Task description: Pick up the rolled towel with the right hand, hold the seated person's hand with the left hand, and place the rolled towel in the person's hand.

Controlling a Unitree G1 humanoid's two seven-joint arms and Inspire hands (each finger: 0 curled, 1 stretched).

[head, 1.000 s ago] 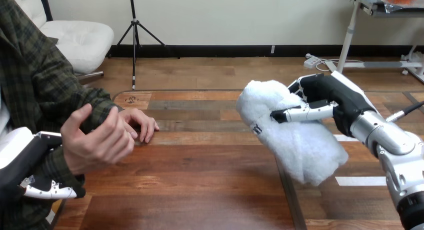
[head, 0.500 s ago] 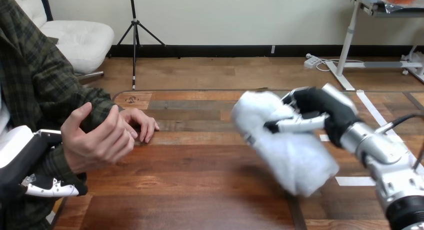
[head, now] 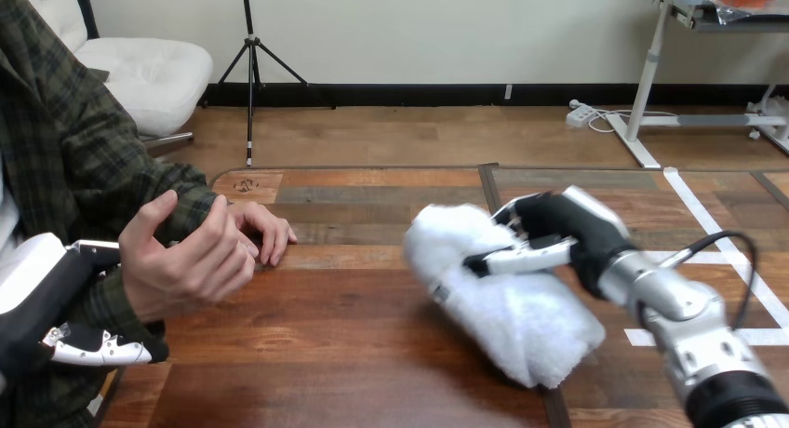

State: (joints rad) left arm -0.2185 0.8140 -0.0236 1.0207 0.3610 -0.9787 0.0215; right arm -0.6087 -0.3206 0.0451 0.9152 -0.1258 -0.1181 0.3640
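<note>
Right hand [head: 558, 231] is closed round the rolled towel [head: 507, 302]: fingers [head: 523, 207] curl over the towel's upper side and the thumb [head: 514, 257] lies across its near face, so the roll is clamped between them. The towel is white and fluffy and held at a slant, with its higher end toward the view's left and its lower end toward the near right. It is over the wooden table [head: 354, 354], right of centre; contact between its lower end and the tabletop cannot be judged. The right arm [head: 684, 321], silver, comes in from the lower right corner and angles up to the hand. Left hand [head: 33, 307] sits at the view's lower left edge, gripping the person's forearm [head: 112, 302]. One finger shows above the plaid sleeve and another below it, with the sleeve held between them just behind the wrist. The person's raised hand [head: 186, 260] stands above the table's left edge, thumb up and fingers loosely curled, with nothing in it. It is well apart from the towel, with bare tabletop between the two. The person's other hand [head: 265, 228] lies on the table just behind the raised one, fingers down on the wood.
</note>
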